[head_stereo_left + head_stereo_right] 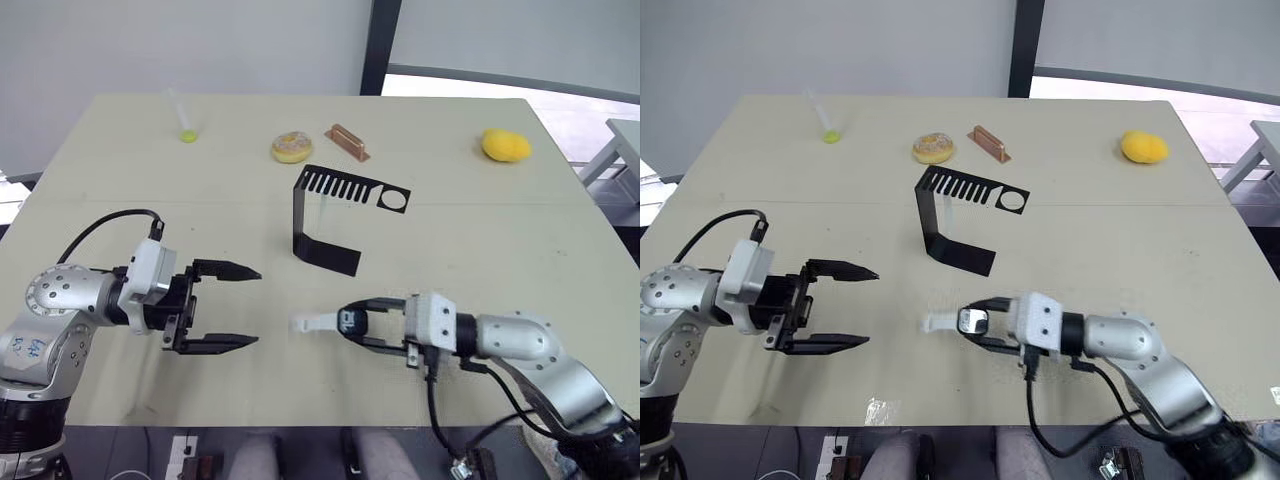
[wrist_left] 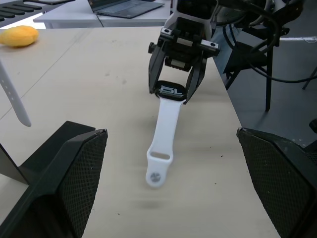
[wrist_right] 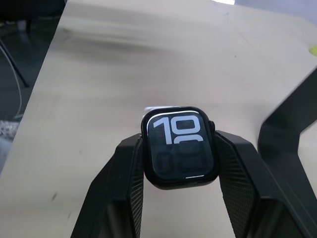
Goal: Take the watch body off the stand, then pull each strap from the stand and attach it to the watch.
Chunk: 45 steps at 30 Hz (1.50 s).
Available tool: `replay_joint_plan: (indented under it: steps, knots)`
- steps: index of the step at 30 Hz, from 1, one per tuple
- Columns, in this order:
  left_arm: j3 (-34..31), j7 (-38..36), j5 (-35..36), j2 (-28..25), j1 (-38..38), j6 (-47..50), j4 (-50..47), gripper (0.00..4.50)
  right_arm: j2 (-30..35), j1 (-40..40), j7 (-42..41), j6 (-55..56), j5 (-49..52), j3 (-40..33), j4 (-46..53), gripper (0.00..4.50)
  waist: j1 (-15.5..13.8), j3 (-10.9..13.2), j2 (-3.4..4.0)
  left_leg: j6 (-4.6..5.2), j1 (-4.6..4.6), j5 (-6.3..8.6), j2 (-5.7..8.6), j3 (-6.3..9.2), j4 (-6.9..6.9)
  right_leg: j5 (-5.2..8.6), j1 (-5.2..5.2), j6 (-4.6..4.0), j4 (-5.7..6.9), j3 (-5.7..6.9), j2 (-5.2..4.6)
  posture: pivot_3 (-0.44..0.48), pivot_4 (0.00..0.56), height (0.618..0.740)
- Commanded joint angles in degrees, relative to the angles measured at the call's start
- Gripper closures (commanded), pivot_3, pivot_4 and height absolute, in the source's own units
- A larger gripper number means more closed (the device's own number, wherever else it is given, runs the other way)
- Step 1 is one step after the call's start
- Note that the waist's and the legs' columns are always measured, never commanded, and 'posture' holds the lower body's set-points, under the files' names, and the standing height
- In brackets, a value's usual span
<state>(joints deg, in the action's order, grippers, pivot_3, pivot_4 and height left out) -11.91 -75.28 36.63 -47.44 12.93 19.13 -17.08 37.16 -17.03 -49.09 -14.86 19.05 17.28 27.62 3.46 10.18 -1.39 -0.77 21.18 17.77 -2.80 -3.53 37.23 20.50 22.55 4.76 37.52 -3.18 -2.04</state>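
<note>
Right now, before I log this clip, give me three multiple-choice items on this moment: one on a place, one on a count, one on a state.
1. Where is the watch body?
A. on the stand
B. between the right gripper's fingers
C. beside the doughnut

2. How many white straps are joined to the watch body?
A. none
B. one
C. two

3. How is the left gripper?
A. open and holding nothing
B. shut on a strap
C. shut on the stand

Answers:
1. B: the right gripper clamps the case from both sides, low over the table and away from the stand.
2. B: in the left wrist view one strap runs out from the case; another hangs at the stand.
3. A: its two fingers stand wide apart with bare table between them.
</note>
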Motion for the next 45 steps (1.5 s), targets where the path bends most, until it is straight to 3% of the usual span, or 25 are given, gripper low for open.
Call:
replay_joint_plan:
  steps: [1, 7, 18, 20, 23, 24, 31, 35, 39, 45]
  knots:
    - [-0.93, -0.28, 0.23, -0.86, -0.18, -1.2, -0.45, 0.0, -3.81, -3.99, 1.0, -4.8, -2.58, 4.55, -2.78, 2.91, -0.21, 0.01, 0.02, -0.01, 0.02, -0.01, 0.01, 0.01, 0.0, 0.01, 0.04, -0.01, 0.04, 0.01, -0.02, 0.0, 0.15, 0.74]
    - [-1.76, -0.84, -0.78, -1.85, -2.87, -3.23, -0.41, 0.0, -4.38, -5.12, -1.72, -2.96, -9.49, 9.54, -11.2, 2.91, -0.46, 0.0, 0.01, 0.14, 0.11, 0.08, 0.24, -0.01, 0.09, 0.0, 0.05, 0.01, 0.05, 0.12, -0.36, 0.0, 0.15, 0.74]
    - [-2.65, -0.68, -1.17, -2.71, -6.24, -5.75, -0.51, 0.0, -4.92, -7.17, -6.93, -0.63, -10.24, 7.95, -19.5, 2.91, -0.22, 0.0, 0.01, 0.14, 0.04, 0.08, 0.12, -0.04, 0.04, 0.0, 0.04, 0.01, 0.05, 0.22, -0.26, 0.0, 0.15, 0.74]
    - [-2.72, -0.3, -0.92, -2.7, -6.3, -5.55, -0.74, 0.0, -5.61, -7.27, -6.71, 1.8, -9.59, 6.06, -20.3, 1.77, -0.22, 0.0, 0.01, 0.14, 0.04, 0.08, 0.13, -0.04, 0.06, 0.0, 0.03, 0.0, 0.05, 0.22, -0.27, 0.0, 0.15, 0.74]
    - [-3.15, 0.45, -0.39, -3.0, -6.38, -4.68, -1.02, 0.0, -3.1, -6.81, -9.44, 0.98, -7.99, 3.87, -18.94, 0.47, -0.24, 0.01, 0.02, 0.14, 0.05, 0.08, 0.13, -0.04, 0.05, 0.0, 0.04, 0.01, 0.07, 0.23, -0.27, 0.0, 0.15, 0.74]
    - [-3.51, 0.65, -0.42, -3.31, -6.5, -4.36, -0.79, 0.0, -1.2, -5.82, -11.26, 2.39, -7.03, 2.35, -18.04, 0.07, -0.25, 0.01, 0.03, 0.14, 0.04, 0.08, 0.13, -0.03, 0.05, 0.0, 0.04, 0.01, 0.07, 0.24, -0.27, 0.0, 0.15, 0.74]
    - [-8.98, 4.57, -1.7, -2.77, -10.01, -4.56, 3.14, 0.0, 5.66, 6.91, -14.18, 9.64, 3.57, -18.67, -16.46, 0.07, -0.47, 0.02, 0.02, 0.18, 0.04, 0.1, 0.13, -0.01, 0.02, 0.0, -0.07, 0.01, -0.05, 0.29, -0.29, 0.0, 0.15, 0.74]
    - [-14.15, 7.3, -5.6, -1.32, -13.46, -10.79, 10.81, 0.0, 9.6, 18.14, -16.45, 15.77, 6.47, -35.38, -23.66, 0.07, -0.57, 0.02, 0.04, 0.17, 0.0, 0.1, 0.14, -0.02, -0.01, 0.0, -0.1, 0.01, -0.1, 0.29, -0.27, 0.0, 0.15, 0.74]
    - [-18.87, 9.94, -6.92, -0.29, -15.35, -14.67, 16.97, 0.0, 11.21, 23.81, -15.87, 20.51, 6.26, -45.73, -32.11, 0.07, -0.38, 0.02, 0.02, 0.18, -0.05, 0.1, 0.13, -0.15, -0.03, 0.0, -0.12, 0.01, -0.17, 0.25, -0.27, 0.0, 0.15, 0.74]
    - [-21.14, 12.33, -5.72, 0.4, -15.7, -14.11, 19.33, 0.0, 10.89, 25.97, -14.58, 23.65, 5.76, -50.47, -37.07, 0.07, -0.24, 0.02, 0.03, 0.17, -0.14, 0.1, 0.12, -0.22, -0.09, 0.0, -0.13, 0.01, -0.12, 0.17, -0.25, 0.0, 0.15, 0.74]
